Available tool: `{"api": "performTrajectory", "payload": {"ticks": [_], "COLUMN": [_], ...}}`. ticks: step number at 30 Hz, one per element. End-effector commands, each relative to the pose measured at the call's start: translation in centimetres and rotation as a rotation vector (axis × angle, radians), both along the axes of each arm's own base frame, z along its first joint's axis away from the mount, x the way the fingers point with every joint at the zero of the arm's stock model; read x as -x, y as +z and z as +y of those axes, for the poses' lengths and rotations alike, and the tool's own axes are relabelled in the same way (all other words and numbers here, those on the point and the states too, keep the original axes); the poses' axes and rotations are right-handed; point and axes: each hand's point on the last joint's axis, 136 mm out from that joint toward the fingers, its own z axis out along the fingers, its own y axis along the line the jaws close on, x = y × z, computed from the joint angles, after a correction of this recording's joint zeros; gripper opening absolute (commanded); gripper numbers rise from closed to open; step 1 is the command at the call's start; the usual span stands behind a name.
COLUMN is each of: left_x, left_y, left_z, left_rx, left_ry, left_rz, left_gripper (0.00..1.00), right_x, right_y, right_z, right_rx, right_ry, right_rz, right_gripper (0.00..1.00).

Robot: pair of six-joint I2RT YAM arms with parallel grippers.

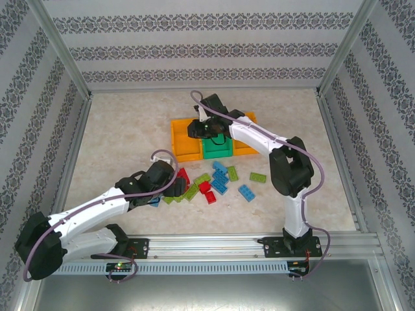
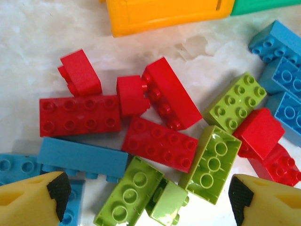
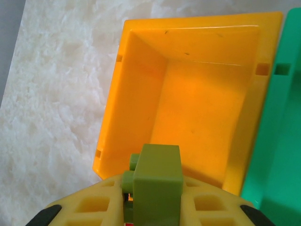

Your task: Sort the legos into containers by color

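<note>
Red, light blue and lime legos [image 1: 217, 183] lie scattered on the table in front of the containers [image 1: 214, 139]. My left gripper [image 2: 148, 197] hovers open low over the pile's left side, its fingertips [image 2: 59, 188] straddling two lime bricks [image 2: 134, 195]. Red bricks [image 2: 160, 141] and a blue brick [image 2: 82, 157] lie just beyond. My right gripper [image 3: 155, 202] is shut on a lime brick [image 3: 157, 181]. It hangs above the near rim of the left orange bin [image 3: 193, 23], whose inside shows no bricks. The green bin [image 3: 282, 141] adjoins on the right.
The second orange bin [image 1: 249, 129] sits right of the green one [image 1: 217, 150]. Patterned walls and metal posts enclose the table. Open marble surface [image 1: 123, 129] lies left of the bins. In the left wrist view the orange bin's wall [image 2: 164, 14] stands just beyond the pile.
</note>
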Motion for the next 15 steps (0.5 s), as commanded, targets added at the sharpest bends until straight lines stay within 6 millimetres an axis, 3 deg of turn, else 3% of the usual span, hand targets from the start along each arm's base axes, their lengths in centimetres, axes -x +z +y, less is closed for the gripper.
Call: {"api": "performTrajectory", "payload": {"ticks": [1, 11, 15], "left_x": [1.7, 4.2, 5.0], "left_y": [-1.6, -2.9, -3.8], "left_z": [1.4, 6.6, 7.3], "left_rx": [-0.042, -0.074, -0.067], "left_ry": [0.053, 0.320, 0.356], "left_rz": [0.061, 0.103, 0.124], "left_gripper": [0.88, 0.87, 0.87], "right_x": [0.3, -0.2, -0.3], "right_y": [-1.0, -2.8, -3.3], "right_z": [0.6, 1.3, 1.5], "right_rx": [0.031, 0.055, 0.063], "right_ry": [0.023, 0.027, 0.025], "right_rz": [0.033, 0.059, 0.066], "right_gripper": [0.28, 0.34, 0.35]}}
